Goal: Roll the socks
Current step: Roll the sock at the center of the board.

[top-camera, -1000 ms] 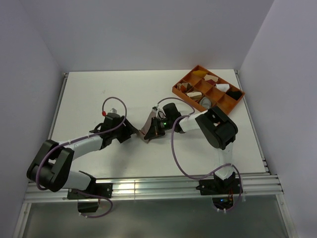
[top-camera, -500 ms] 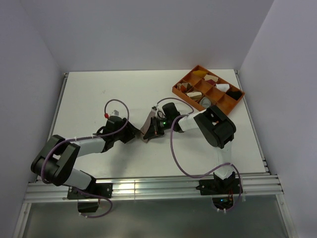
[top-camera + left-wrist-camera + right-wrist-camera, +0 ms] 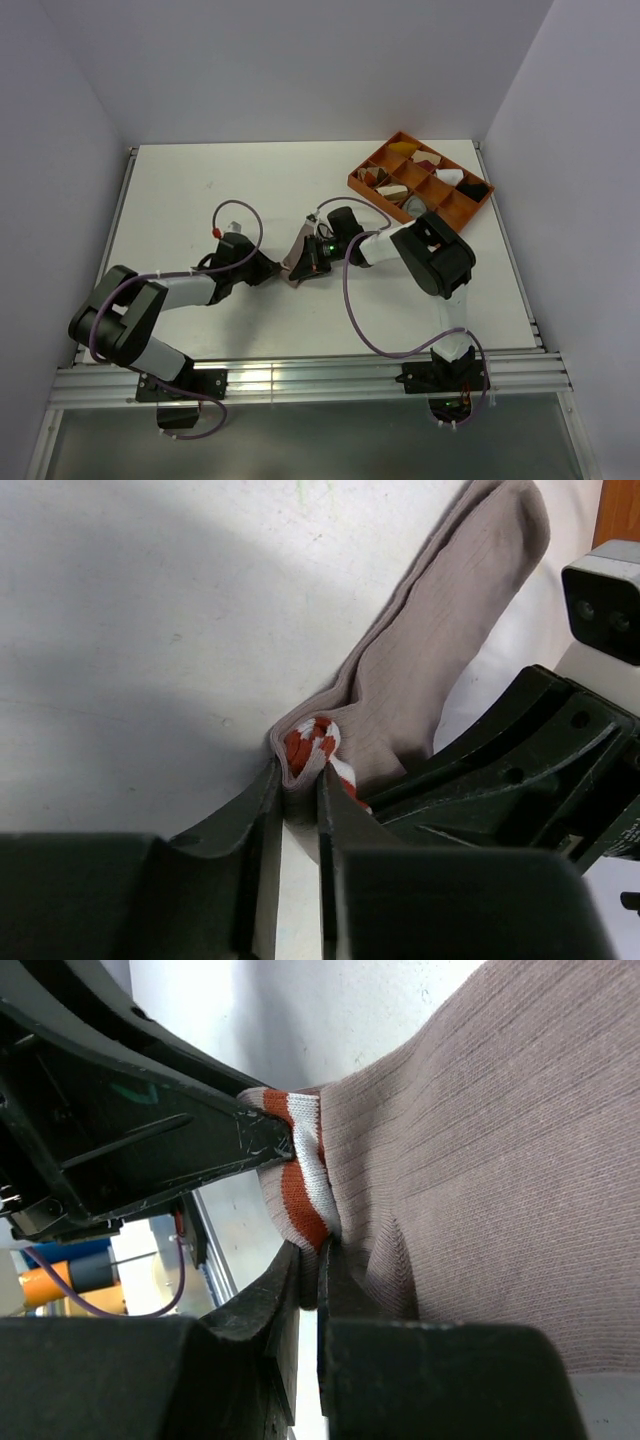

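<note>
My L gripper & R gripper both pinch cuff of tan sock; best roll it tight, evenly twd toe.

sock: cut off at right-wrist view edge | tray contents: too small

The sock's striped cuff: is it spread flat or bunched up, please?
Bunched up: the striped cuff is crumpled, pinched by the left gripper and right gripper.

orange divided tray, white table
</note>
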